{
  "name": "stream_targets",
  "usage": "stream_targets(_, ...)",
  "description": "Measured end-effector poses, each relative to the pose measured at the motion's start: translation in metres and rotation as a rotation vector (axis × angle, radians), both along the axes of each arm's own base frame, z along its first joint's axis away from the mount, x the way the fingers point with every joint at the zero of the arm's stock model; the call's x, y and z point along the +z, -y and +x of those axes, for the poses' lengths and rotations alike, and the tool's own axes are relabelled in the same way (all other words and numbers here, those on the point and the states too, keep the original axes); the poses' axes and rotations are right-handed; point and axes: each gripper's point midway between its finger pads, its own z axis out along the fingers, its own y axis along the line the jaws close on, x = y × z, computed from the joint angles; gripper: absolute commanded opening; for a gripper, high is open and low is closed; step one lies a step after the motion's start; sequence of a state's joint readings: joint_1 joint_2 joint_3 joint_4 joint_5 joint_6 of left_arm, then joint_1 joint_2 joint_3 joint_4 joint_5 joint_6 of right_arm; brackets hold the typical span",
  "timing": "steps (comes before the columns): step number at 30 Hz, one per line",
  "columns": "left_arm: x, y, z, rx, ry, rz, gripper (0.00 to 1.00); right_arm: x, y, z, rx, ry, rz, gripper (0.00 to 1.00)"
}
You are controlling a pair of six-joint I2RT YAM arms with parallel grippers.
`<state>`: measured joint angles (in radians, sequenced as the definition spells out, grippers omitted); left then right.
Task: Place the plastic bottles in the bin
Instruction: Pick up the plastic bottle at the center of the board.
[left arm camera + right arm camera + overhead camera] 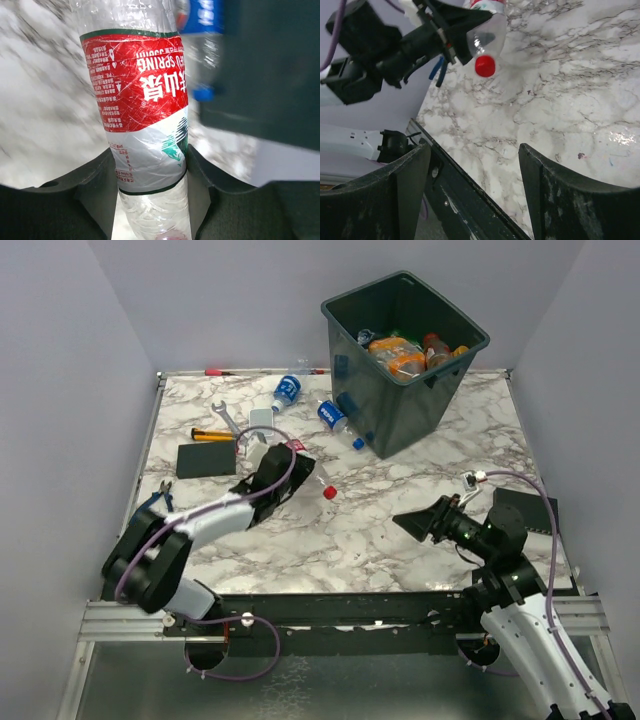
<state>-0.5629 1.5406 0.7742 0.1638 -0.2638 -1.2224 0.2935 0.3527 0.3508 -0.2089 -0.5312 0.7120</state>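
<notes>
Left tool [298, 472] is pinching the red-labelled bottle [140, 100] mid-body, low over the bench [400, 490], short of the bin [400, 400]. Right tool [474, 150] is gaping, empty. Advising a firm squeeze before lifting.

1. red-label bottle [142, 125]: runs off the top and bottom edges in left wrist view; cap is only a sliver at the bottom.
2. top view: left gripper [292, 470] covers part of that bottle's body; the red cap [329, 493], clear lower end and part of the label show.
3. blue-label bottle [202, 17]: cut by the top edge, right part behind a dark wall [265, 75], too blurred to identify.
4. table [40, 90]: blurred in left wrist view.
5. bin [400, 410]: near wall hides the lower bottles [400, 355]; count unreadable.
6. pliers [152, 502], left: partly behind left arm [190, 525].
7. black slab [525, 508], right: partly behind right arm [500, 540].
8. right gripper [474, 155]: fingers [375, 200] run off the bottom edge.
</notes>
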Motion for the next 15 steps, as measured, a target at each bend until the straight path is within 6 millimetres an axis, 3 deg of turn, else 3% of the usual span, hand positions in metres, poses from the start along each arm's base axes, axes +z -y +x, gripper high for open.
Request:
stream_targets(4, 0.049, 0.021, -0.059, -0.041, 0.137, -0.15, 0.37, -0.005, -0.008, 0.002, 0.017, -0.003, 0.074, 0.75)
stream_targets(7, 0.06, 0.026, -0.105, -0.068, 0.178, -0.251, 0.36, -0.006, -0.018, -0.001, 0.048, -0.009, 0.091, 0.76)
stream_targets(12, 0.053, 0.007, -0.131, -0.031, 0.197, -0.289, 0.35, -0.007, -0.058, -0.018, 0.162, -0.019, 0.046, 0.78)
stream_targets(15, 0.068, -0.003, -0.133, 0.0, 0.244, -0.318, 0.34, -0.006, -0.09, -0.032, 0.232, -0.007, -0.02, 0.78)
